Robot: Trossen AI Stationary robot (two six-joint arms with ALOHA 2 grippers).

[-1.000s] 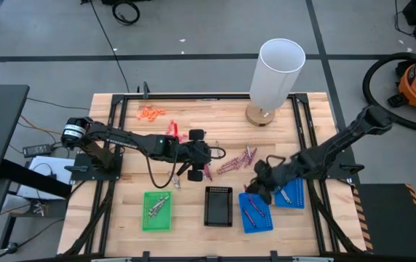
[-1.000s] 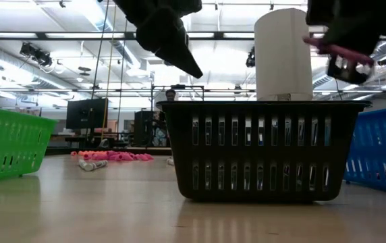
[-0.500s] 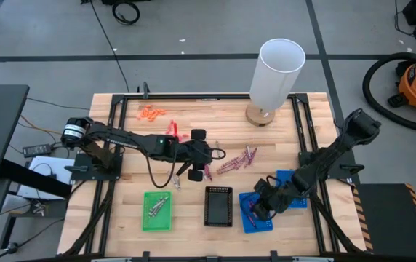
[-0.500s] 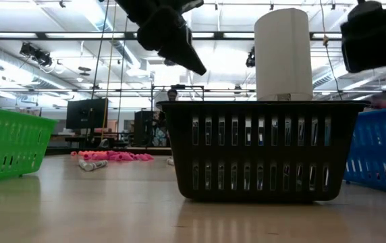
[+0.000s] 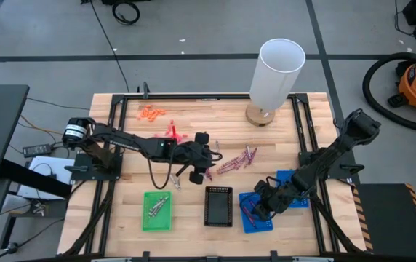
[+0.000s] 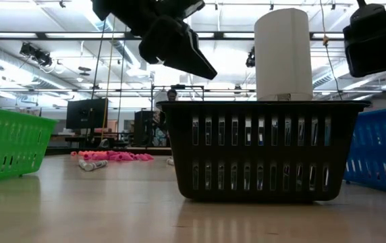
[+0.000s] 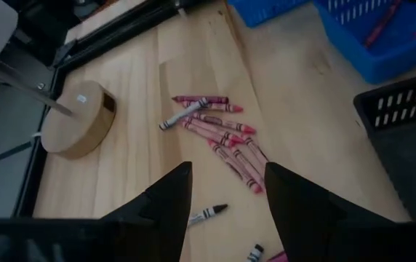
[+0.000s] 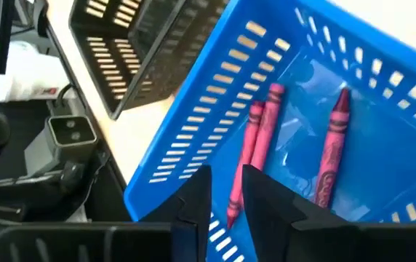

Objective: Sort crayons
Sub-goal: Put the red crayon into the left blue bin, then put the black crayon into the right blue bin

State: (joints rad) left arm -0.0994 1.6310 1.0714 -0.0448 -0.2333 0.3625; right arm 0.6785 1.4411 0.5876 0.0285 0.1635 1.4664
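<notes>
Pale wooden planks make up the worktop (image 5: 135, 156), ringed by grey concrete floor. At its centre the left claw (image 7: 226, 191) hovers with fingers partly open, holding nothing, above a loose cluster of pinkish-red and maroon wax crayons (image 7: 222, 135); a silvery-grey one lies among them. Toward four o'clock the right claw (image 8: 226, 191) hangs over the nearer blue slotted plastic tray (image 8: 353, 156), fingers slightly parted and empty as far as the close view shows; three reddish crayons (image 8: 255, 149) lie on that tray's floor. At six o'clock stands a black slotted tray (image 5: 218, 206), at seven a green tray (image 5: 157, 211). A tall white cylinder (image 5: 276, 73) stands at one o'clock.
</notes>
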